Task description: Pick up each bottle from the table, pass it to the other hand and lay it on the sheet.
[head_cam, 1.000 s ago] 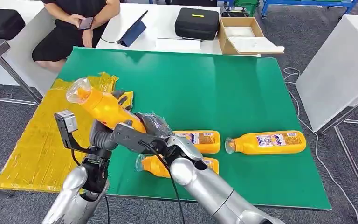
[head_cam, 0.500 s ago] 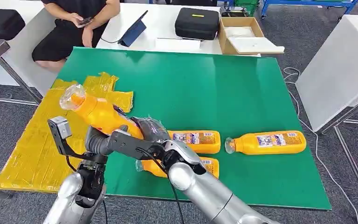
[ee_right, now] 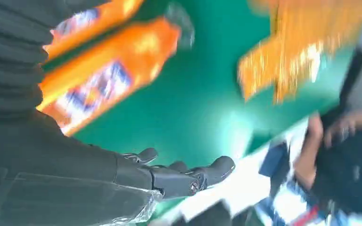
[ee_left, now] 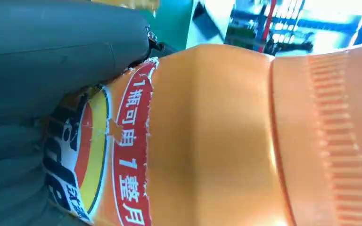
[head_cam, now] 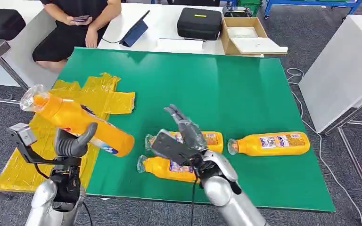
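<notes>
The left hand [head_cam: 73, 141] grips an orange bottle [head_cam: 78, 121] around its middle and holds it up in the air, tilted, with its clear cap pointing up and away to the left. The bottle hangs over the yellow sheet [head_cam: 33, 155], which lies crinkled on the left part of the green table [head_cam: 226, 89]. In the left wrist view the bottle's orange side and its red and white label (with a torn edge) sit right against the grey thumb [ee_left: 52, 52]. The right hand [head_cam: 184, 139] holds nothing, and its dark fingers [ee_right: 188, 176] are stretched out and apart above the table. Just under and beside this hand lie two more orange bottles, one nearer the robot [head_cam: 167, 168] and one a bit farther [head_cam: 207, 139], both on their sides with caps pointing left. A fourth bottle [head_cam: 269, 143] lies on its side off to the right, apart from the others. Past the far edge of the table a person [head_cam: 75, 23] sits with a phone, near a black case [head_cam: 199, 22] and a cardboard box [head_cam: 247, 35].
</notes>
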Motion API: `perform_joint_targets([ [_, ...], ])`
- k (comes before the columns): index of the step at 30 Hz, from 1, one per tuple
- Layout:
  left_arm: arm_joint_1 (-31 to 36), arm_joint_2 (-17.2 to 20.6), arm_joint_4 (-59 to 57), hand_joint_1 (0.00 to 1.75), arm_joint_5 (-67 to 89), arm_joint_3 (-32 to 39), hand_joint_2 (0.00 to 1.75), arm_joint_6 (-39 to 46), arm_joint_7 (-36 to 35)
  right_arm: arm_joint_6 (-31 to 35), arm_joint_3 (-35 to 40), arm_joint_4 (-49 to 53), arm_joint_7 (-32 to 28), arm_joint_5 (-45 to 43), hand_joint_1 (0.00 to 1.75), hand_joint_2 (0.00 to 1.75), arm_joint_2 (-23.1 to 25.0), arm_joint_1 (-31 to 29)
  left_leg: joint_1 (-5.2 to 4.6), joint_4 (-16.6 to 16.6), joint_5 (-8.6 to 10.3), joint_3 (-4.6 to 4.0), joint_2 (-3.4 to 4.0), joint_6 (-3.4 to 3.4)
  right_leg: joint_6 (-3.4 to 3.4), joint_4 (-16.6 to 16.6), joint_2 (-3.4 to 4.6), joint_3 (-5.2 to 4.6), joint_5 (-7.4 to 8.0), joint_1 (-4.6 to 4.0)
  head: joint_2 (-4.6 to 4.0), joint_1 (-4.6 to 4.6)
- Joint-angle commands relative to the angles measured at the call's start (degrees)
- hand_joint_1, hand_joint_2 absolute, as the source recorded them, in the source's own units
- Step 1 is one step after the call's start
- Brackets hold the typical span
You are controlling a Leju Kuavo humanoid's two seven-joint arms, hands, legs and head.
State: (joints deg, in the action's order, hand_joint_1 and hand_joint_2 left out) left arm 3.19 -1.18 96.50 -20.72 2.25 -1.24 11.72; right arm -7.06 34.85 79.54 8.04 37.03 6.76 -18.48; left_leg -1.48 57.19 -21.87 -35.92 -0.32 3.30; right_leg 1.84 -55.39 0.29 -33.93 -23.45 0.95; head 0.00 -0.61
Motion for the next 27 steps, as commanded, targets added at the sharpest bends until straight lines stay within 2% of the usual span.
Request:
perform_joint_targets([
  [1, 3.16, 3.67, -5.85, 1.75, 2.14, 2.27, 1.75, -0.67, 1.83, 1.04, -11.66, 9.92, -0.79, 0.19, 0.00, 0.00, -7.38, 0.93, 0.08, 0.02, -0.07, 0.16, -0.17, -0.26, -0.10, 0.04, -0.21, 0.23, -0.10, -0.06, 0.00, 0.00],
  [3, 5.03, 4.80, -8.00, 1.75, 6.53, 0.62, 1.75, 1.49, 3.44, 2.05, -12.64, 11.38, -1.26, 0.04, 0.00, 0.00, -8.67, 2.29, 0.08, -0.01, -0.02, 0.17, -0.35, -0.24, -0.09, 0.07, -0.39, 0.27, -0.11, -0.06, 0.00, 0.00],
  [4, 7.16, 6.37, -10.13, 1.75, 17.80, -1.93, 1.75, 8.53, 6.24, 3.50, -13.68, 12.51, -2.34, -0.95, 0.00, 0.00, -10.05, 3.58, 0.07, -0.01, 0.01, 0.13, -0.32, -0.19, -0.08, 0.06, -0.35, 0.20, -0.09, -0.05, 0.00, 0.02],
  [6, 10.51, 9.38, -14.36, 1.75, 39.52, -6.93, 1.75, 21.80, 6.89, 4.35, -14.52, 14.00, -3.52, -1.84, 0.00, 0.00, -12.39, 5.16, 0.11, -0.01, 0.01, 0.18, -0.53, -0.28, -0.11, 0.07, -0.56, 0.34, -0.13, -0.09, 0.00, 0.00],
  [10, 11.04, 9.31, -15.11, 1.75, 39.47, -6.91, 1.75, 21.75, 6.91, 4.43, -14.72, 14.36, -3.77, -2.04, 0.00, 0.00, -12.63, 5.62, 0.06, 0.01, 0.01, 0.11, -0.29, -0.16, -0.19, 0.05, -0.31, 0.14, 0.05, -0.04, 0.00, 0.02],
  [12, 11.35, 10.88, -16.45, 1.75, 52.89, -9.24, 1.75, 28.29, 4.96, 4.42, -14.34, 14.41, -4.09, -2.43, 0.00, 0.00, -13.08, 5.56, 0.08, 0.00, -0.06, 0.23, -0.22, -0.31, -0.25, 0.05, -0.26, 0.29, 0.00, -0.06, 0.00, -0.02],
  [13, 12.03, 11.69, -19.65, 1.75, 70.51, -10.63, 1.75, 35.92, -0.42, 3.95, -13.63, 14.00, -4.27, -3.50, 0.00, 0.00, -14.31, 5.16, 0.06, 0.00, -0.04, 0.17, -0.14, -0.24, -0.21, 0.04, -0.20, 0.22, 0.04, -0.05, 0.00, -0.02],
  [16, 14.82, 13.01, -29.58, 1.75, 78.12, -13.98, 1.75, 41.00, -1.82, 4.18, -11.84, 11.46, -5.34, -6.64, 0.00, 0.00, -16.02, 3.44, 0.03, -0.05, 0.00, 0.22, -0.11, -0.17, -0.17, 0.08, -0.18, 0.22, 0.08, -0.02, 0.00, 0.02],
  [20, 16.56, 12.54, -34.95, 1.75, 87.97, -13.31, 1.75, 41.24, -1.67, 4.51, -10.20, 9.41, -5.50, -7.82, 0.00, 0.00, -16.72, 1.72, 0.08, -0.04, -0.01, 0.30, -0.17, -0.32, -0.24, 0.09, -0.27, 0.32, 0.05, -0.07, 0.00, 0.00],
  [23, 17.88, 11.99, -39.97, 1.75, 95.06, -13.99, 1.75, 41.24, -1.70, 4.92, -9.15, 8.58, -5.34, -8.95, 0.00, 0.00, -17.43, 0.63, 0.02, -0.03, 0.04, 0.16, -0.01, -0.17, -0.17, 0.06, -0.06, 0.15, 0.13, -0.02, 0.00, -0.04],
  [27, 17.86, 11.97, -40.56, 1.75, 96.25, -14.07, 1.75, 41.24, -1.95, 4.97, -9.06, 8.57, -5.33, -9.10, 0.00, 0.00, -17.66, 0.56, 0.09, 0.01, -0.02, 0.24, -0.02, -0.36, -0.22, 0.05, -0.11, 0.26, 0.07, -0.08, 0.00, 0.00],
])
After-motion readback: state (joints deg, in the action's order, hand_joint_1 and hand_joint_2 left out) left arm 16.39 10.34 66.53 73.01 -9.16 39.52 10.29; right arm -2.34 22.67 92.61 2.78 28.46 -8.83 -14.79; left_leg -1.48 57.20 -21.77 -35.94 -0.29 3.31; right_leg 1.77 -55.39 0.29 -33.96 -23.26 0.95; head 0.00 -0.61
